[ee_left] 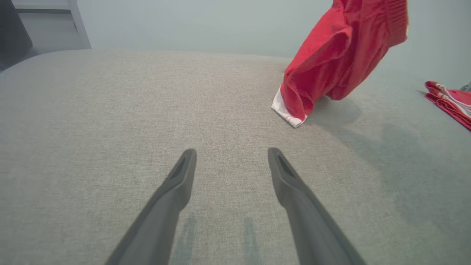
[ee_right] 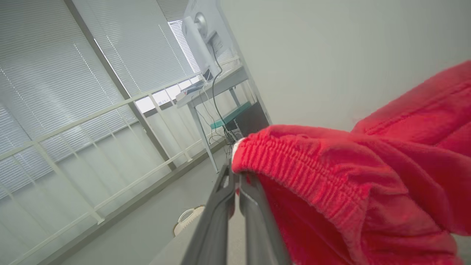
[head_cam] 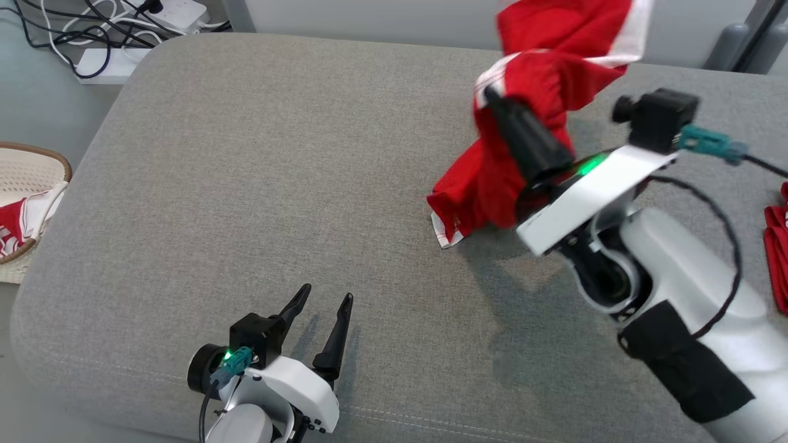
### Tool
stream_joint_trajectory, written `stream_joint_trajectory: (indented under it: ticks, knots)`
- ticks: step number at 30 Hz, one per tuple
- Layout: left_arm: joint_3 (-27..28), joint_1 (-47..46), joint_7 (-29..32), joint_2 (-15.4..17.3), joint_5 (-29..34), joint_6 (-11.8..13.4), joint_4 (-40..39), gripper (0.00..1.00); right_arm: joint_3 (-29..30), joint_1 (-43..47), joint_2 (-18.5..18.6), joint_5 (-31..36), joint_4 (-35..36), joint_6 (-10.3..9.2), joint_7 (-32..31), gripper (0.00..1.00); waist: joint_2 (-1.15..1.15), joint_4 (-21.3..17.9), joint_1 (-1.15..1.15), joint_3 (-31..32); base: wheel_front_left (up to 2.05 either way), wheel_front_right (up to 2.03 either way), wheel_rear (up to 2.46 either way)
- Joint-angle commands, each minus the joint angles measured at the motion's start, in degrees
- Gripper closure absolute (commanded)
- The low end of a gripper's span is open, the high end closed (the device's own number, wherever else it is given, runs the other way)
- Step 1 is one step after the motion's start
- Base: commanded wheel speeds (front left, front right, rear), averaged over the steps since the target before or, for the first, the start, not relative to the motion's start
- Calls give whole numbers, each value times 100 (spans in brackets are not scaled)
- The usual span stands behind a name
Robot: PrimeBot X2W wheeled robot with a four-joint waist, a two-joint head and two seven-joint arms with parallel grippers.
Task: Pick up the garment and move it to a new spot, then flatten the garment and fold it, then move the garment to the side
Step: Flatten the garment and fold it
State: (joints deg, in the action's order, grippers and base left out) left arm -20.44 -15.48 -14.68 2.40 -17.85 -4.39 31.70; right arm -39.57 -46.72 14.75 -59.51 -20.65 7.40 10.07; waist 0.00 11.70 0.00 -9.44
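Red garment [head_cam: 542, 67] dangles from right fingers [head_cam: 529, 138] clamped on it (left fingers [head_cam: 335, 341] apart), another red cloth [head_cam: 777, 258] nearby.

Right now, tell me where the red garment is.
Head view, upper right: the red garment hangs from the shut right gripper, its lower hem touching the grey cushion.

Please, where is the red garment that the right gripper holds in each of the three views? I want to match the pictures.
Head view: red garment at upper right, hanging from the right gripper.
Left wrist view: upper right, above the grey cushion.
Right wrist view: right half, waistband pinched in the shut jaws.
Shared landmark: its white hem corner down at the cushion, in the head and left wrist views.
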Motion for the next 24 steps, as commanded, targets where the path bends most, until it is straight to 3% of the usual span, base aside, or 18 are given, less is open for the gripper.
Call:
stream_joint_trajectory:
  ticks: [1, 7, 11, 12, 15, 24]
  knots:
    - [154, -61, -32, 48, -49, 49, -117, 0, -252, 54, -42, -155, 192, 9, -126, 100, 0, 34, 0, 13, 0, 0, 0]
    - [209, -49, -32, 48, -82, 85, -121, 0, -1808, 489, 481, -809, 590, 9, -883, 100, 0, 10, 0, -23, 0, 0, 0]
    - [324, -93, -32, 48, -30, 84, -114, 0, -2347, 730, 1010, -1299, 699, 9, -1229, 100, 0, -158, 0, -63, 0, 0, 0]
    - [377, -130, -32, 48, 30, 66, -111, 0, -2386, 762, 1267, -1385, 623, 9, -1137, 100, 0, -267, 0, -83, 0, 0, 0]
    - [474, -220, -32, 48, 136, 24, -87, 0, -2393, 774, 1586, -1417, 359, 9, -974, 100, 0, -437, 0, -112, 0, 0, 0]
    - [652, -623, -32, 48, 337, -106, -37, 0, -2108, 515, 1993, -1196, -1050, 9, -344, 100, 0, -734, 0, -217, 0, 0, 0]
